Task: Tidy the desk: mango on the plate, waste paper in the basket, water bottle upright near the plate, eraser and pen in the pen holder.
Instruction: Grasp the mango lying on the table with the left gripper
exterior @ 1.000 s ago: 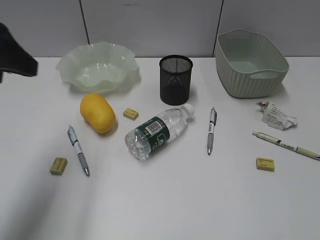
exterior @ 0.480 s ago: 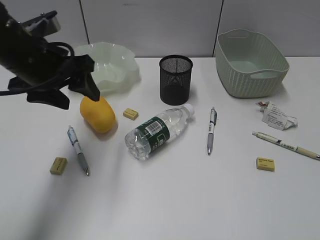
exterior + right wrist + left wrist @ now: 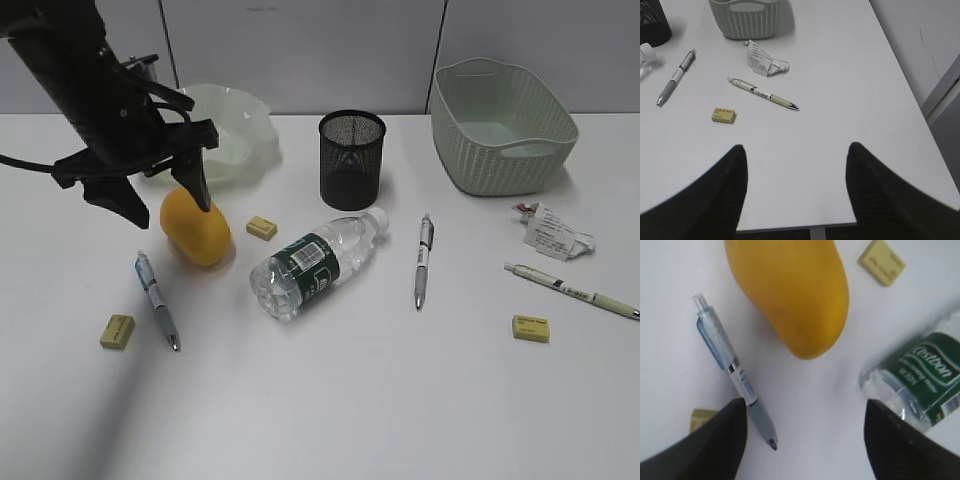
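While we hover: left gripper (image 3: pixel 160 198) spread over the mango (image 3: pixel 196 226)
Slip risk: smooth mango could roll away — pinch its middle
Right gripper (image 3: pixel 796 165): spread, far off

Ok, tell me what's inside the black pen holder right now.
The pen holder looks empty: only bare mesh shows through its open top and sides, with no pen or eraser sticking out. The very bottom is hard to see through the dark mesh.

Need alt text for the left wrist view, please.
Open jaws of the left gripper hang above a yellow mango lying on the white desk. A pen lies left of it, a water bottle at right.
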Tool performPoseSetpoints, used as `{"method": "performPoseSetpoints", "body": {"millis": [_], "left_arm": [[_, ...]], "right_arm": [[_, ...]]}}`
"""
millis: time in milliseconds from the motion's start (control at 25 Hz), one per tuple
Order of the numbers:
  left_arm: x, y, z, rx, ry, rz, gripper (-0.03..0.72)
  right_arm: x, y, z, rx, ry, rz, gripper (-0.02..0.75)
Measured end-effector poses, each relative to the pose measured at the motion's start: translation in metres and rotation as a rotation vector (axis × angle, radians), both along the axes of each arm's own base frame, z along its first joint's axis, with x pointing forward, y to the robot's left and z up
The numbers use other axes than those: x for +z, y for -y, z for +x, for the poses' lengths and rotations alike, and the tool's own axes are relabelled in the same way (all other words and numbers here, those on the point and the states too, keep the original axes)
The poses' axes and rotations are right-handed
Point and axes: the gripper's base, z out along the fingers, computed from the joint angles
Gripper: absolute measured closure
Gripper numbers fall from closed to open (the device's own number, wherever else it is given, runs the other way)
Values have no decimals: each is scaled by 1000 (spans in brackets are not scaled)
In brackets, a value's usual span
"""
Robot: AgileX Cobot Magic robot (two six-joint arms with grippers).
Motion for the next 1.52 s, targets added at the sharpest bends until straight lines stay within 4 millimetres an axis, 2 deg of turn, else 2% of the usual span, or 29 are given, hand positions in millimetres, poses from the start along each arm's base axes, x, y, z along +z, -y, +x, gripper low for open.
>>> {"method": "performPoseSetpoints", "body": {"millis": [320,600,920,1160,1520], "left_arm": [[4,3,8,39,80,-41,90],[4,5,13,118,106,-78,87],[-18,9,12,162,6,-51,87],[-33,7,17,143,7,0,62],[-51,12,23,171,-5,-28,46]], "right_arm": [[0,0,0,0,0,0,243],[0,0,0,0,0,0,243],[0,0,0,0,0,0,243],[0,0,0,0,0,0,243],[0,0,0,0,0,0,243]]}}
